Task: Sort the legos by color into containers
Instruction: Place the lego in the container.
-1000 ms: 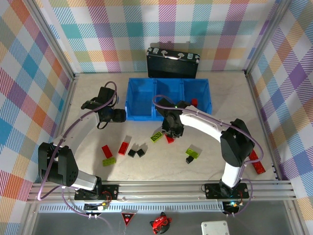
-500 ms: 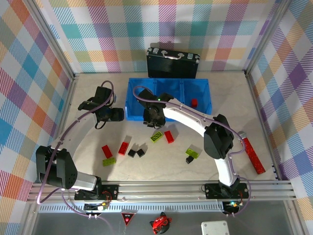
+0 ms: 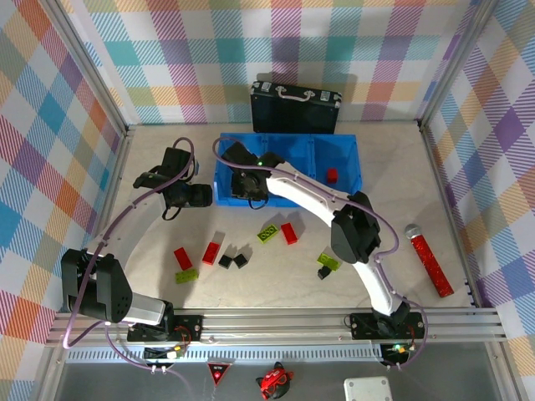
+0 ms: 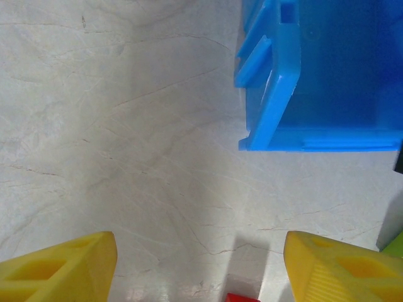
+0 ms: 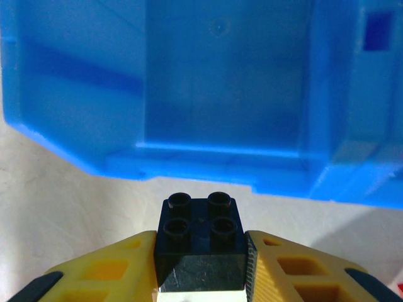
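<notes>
— Black four-stud brick (image 5: 201, 242) was seen clamped between the yellow fingers (image 5: 119, 270) of the right gripper (image 5: 200, 264), with the blue bin (image 5: 220, 88) just ahead.
— Which compartment?
— From above, the right gripper (image 3: 245, 182) was placed at the left compartment's near part. Its fingertips were masked by the wrist, so inside or just short of the wall could not be told.
— Left gripper?
— Left gripper (image 4: 200, 267) jaws were held apart, nothing between, just beside the bin's left corner. A red piece (image 4: 243, 297) was cut off at the frame bottom.
— Other bricks?
— One red brick (image 3: 332, 175) was noted in the right compartment. Loose bricks (image 3: 211, 252) in red, lime and black lay on the table (image 3: 393, 175). The middle compartment was partly covered by the arm.
</notes>
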### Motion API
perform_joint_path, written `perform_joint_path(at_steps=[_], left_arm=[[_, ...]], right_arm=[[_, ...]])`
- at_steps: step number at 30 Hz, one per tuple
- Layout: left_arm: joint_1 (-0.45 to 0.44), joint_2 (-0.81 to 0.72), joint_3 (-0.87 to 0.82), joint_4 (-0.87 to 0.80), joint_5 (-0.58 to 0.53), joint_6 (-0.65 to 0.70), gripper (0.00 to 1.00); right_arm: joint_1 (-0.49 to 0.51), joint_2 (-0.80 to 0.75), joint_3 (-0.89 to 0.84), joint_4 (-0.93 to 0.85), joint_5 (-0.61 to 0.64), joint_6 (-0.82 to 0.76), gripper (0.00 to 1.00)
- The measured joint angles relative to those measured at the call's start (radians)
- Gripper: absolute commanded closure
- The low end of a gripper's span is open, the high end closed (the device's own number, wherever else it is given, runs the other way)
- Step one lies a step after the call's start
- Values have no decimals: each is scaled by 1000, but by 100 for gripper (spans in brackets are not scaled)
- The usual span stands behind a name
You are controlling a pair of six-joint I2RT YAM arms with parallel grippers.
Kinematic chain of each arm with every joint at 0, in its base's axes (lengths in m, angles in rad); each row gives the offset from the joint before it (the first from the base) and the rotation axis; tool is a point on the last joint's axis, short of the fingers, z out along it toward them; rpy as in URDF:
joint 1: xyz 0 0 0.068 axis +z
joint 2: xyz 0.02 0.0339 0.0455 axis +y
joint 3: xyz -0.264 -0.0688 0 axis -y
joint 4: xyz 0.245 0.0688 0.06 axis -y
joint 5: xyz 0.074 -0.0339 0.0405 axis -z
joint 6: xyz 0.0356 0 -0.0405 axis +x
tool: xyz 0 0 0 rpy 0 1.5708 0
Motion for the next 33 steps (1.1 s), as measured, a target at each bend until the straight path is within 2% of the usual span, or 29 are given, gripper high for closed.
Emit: perform_joint_path(at_steps=[13,17,33], left_arm=[[0,0,0,0,0,0,30],[0,0,0,0,0,0,30],[0,0,0,0,16,-3,30]], right_arm=[[-21,148,146,-3,48,-48,62],[-26,174,154,-2,51,-53,58],[-26,169,185,-39,58,-70,56]])
